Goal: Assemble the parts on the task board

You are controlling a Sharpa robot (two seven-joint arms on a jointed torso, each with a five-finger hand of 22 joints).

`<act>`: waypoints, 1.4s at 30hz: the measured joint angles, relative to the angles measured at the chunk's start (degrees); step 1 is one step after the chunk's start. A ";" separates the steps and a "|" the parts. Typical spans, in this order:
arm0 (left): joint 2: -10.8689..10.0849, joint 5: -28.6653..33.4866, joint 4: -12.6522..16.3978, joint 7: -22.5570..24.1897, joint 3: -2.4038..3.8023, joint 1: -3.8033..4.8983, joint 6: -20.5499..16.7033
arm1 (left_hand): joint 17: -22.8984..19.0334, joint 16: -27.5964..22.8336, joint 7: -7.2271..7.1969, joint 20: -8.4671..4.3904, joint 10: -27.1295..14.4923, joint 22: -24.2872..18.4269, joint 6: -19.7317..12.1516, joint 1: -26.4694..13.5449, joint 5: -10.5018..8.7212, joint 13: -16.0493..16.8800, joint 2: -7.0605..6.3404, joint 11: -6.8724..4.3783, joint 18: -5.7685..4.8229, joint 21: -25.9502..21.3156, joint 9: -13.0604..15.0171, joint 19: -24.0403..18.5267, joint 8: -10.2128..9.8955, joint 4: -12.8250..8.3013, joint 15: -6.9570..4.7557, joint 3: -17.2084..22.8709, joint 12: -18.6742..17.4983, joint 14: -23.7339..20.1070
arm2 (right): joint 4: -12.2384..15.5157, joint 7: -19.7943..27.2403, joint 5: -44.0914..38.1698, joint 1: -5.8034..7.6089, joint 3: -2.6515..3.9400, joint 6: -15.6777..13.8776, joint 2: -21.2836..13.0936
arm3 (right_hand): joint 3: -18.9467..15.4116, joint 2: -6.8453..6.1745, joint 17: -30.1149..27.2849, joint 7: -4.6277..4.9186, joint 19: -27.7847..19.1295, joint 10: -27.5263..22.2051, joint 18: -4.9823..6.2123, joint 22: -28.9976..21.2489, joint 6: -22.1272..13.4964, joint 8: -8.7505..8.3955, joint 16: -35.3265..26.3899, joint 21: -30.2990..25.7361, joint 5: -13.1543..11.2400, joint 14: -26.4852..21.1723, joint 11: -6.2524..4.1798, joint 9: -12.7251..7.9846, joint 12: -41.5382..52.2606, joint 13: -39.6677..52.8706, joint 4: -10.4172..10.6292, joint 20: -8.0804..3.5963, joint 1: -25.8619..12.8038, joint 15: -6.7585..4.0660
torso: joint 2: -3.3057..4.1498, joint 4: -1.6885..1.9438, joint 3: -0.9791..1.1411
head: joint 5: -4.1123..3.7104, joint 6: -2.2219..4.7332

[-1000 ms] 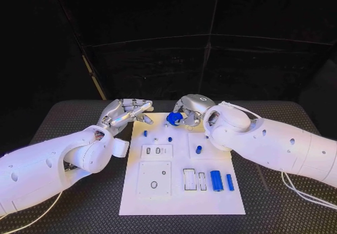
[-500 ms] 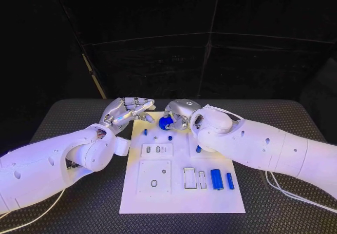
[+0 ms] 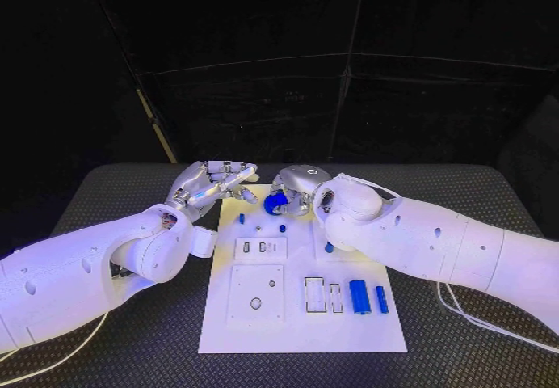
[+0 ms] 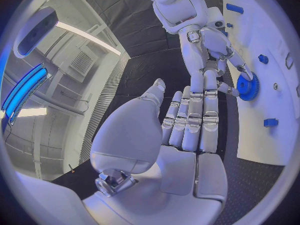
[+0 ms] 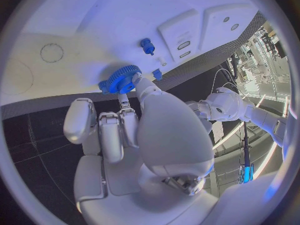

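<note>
The white task board (image 3: 350,331) lies in the middle of the table. My right hand (image 3: 300,184) pinches a blue toothed gear (image 3: 276,202) at the board's far end; the gear (image 5: 119,79) hangs close to the board (image 5: 125,15), and I cannot tell whether it touches. A small blue peg (image 5: 147,46) stands just in front of it. My left hand (image 3: 210,184) hovers at the board's far left corner, fingers fairly straight and holding nothing. In the left wrist view, the left hand (image 4: 187,130) points toward the gear (image 4: 248,86) and the right hand (image 4: 212,42).
Small blue pegs (image 3: 241,219) (image 3: 282,230) (image 3: 329,247) stand on the far half of the board. Two blue cylinders (image 3: 359,297) (image 3: 381,301) lie near its front right, beside rectangular slots (image 3: 314,295). Black matting (image 3: 116,339) surrounds the board.
My right hand has carried the gear leftward and slightly nearer over the board's far end, mostly in the first half second. The left hand has stayed where it was.
</note>
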 measured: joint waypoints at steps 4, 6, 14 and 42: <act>0.00 0.00 -0.01 -0.06 0.00 0.00 0.05 | 0.05 0.00 0.00 0.00 0.00 0.00 0.00 0.00 0.00 0.00 0.00 0.00 0.00 0.00 0.00 0.00 -0.22 0.00 0.00 0.00 -0.26 0.00 | -0.28 -0.06 -0.03 -0.04 0.00 0.00 0.22 | 0.20 -0.96 -0.01 0.35 0.05 -0.50 0.00 -0.14 -4.59 -2.82 0.00 0.00 -0.23 -0.20 0.50 -0.26 -0.80 0.00 -0.05 0.41 -1.68 0.39 | 0.00 0.00 0.00 | 0.00 -0.01; 0.00 0.00 -0.02 -0.10 0.00 0.00 0.07 | 0.05 0.00 0.00 0.00 0.00 0.00 0.00 0.00 0.00 0.00 0.00 0.00 -0.01 0.00 0.00 0.00 -0.22 0.00 0.00 0.00 -0.26 0.00 | -0.36 -0.09 -0.05 -0.04 0.00 0.10 0.26 | -0.53 -1.81 -0.01 0.42 -0.15 -0.85 0.00 -0.23 -5.34 -3.24 0.00 0.00 0.61 -0.20 0.80 -0.26 -0.95 0.00 0.28 0.61 -2.53 0.39 | 0.00 0.00 0.00 | 0.00 -0.07; -0.02 0.00 -0.05 -0.23 0.00 0.00 0.12 | 0.04 0.00 0.00 0.00 0.00 -0.01 0.00 0.00 0.00 0.00 0.00 0.00 0.00 -0.01 0.01 0.00 -0.22 0.00 0.00 0.00 -0.26 0.00 | -0.55 -0.21 -0.01 -0.04 -0.03 1.31 0.28 | -3.17 -2.30 -0.01 0.78 0.03 -1.03 0.00 -0.24 -4.49 -2.88 0.00 0.00 1.90 -0.19 0.59 0.14 -1.23 0.00 3.80 0.79 -7.15 0.80 | 0.00 0.00 0.01 | -0.03 -0.13; -0.40 0.00 -0.31 -0.54 0.00 0.00 0.30 | 0.11 0.00 0.00 0.00 0.00 0.03 0.00 0.00 0.00 0.00 0.00 0.00 0.00 -0.04 0.01 0.00 -0.22 0.00 0.00 0.00 -0.26 0.00 | 7.09 7.51 7.62 -0.43 -0.07 -9.68 -12.26 | -2.91 -0.86 -0.03 0.91 0.03 -0.18 0.00 -0.29 -2.54 -3.24 0.46 -0.01 7.29 -0.19 1.01 -0.10 0.04 0.00 5.83 1.22 -8.60 0.80 | -0.15 -0.23 0.16 | -0.42 0.27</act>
